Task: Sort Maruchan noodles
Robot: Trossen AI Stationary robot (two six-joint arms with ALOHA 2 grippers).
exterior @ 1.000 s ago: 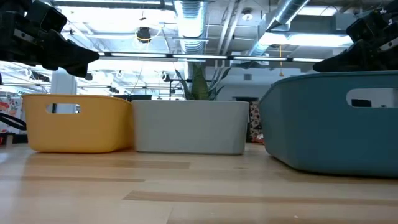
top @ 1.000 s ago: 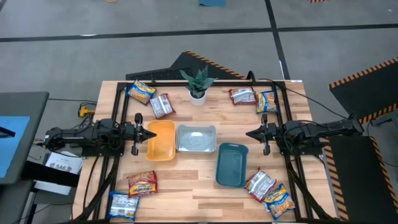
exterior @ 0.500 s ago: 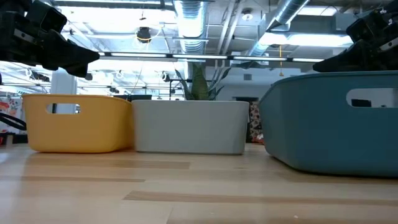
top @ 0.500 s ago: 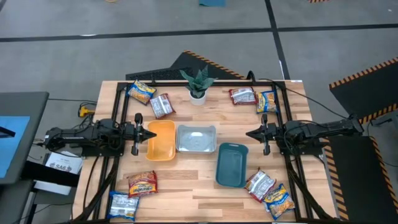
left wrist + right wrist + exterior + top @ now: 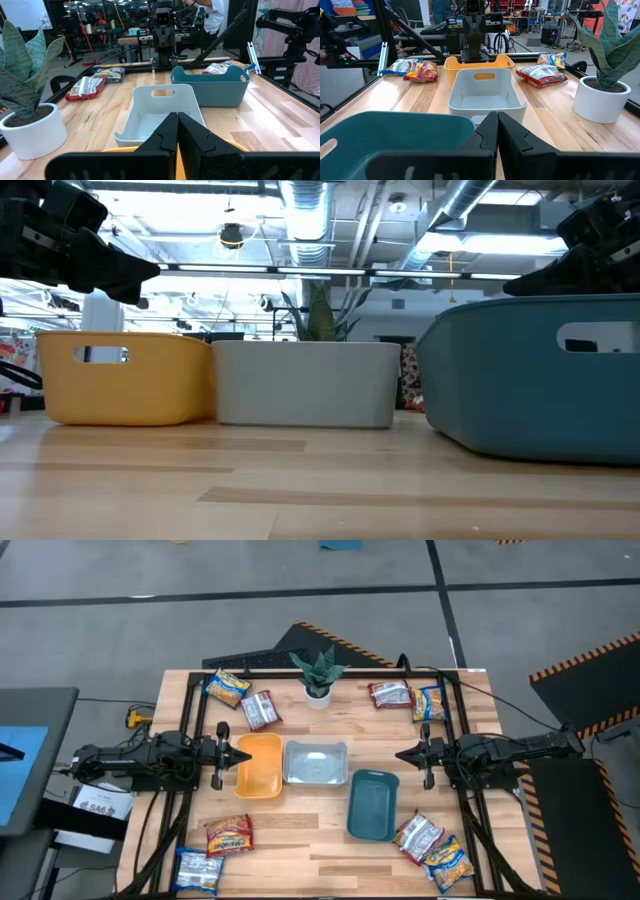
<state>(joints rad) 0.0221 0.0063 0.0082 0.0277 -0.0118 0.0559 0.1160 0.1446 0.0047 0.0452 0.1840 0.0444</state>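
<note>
We see a wooden desk (image 5: pixel 300 830) from above, framed by a black rail, with two dark arms reaching in from either side. Across its middle stand three trays: a teal tray (image 5: pixel 373 805) toward the right and nearer the front, a light grey tray (image 5: pixel 315 763) in the centre, and an orange tray (image 5: pixel 259 764) touching its left side. Behind them, near the back edge, a small plant in a white pot (image 5: pixel 318 677) stands upright. The left hand (image 5: pixel 243 755) hovers just over the left edge of the orange tray, its two fingers pressed together and holding nothing. The right hand (image 5: pixel 400 754) hovers just behind the teal tray, its fingers likewise closed and empty. The Maruchan noodles lie in pairs at the four corners of the desk, none in a tray: a yellow-and-blue packet (image 5: pixel 228 688) and a silver-and-red packet (image 5: pixel 260 709) back left; a red packet (image 5: pixel 390 694) beside a yellow packet (image 5: pixel 429 702) back right; an orange-red packet (image 5: pixel 230 835) and a blue-and-silver packet (image 5: pixel 198 869) front left; a silver packet (image 5: pixel 417 836) touching a yellow one (image 5: pixel 447 864) front right.
</note>
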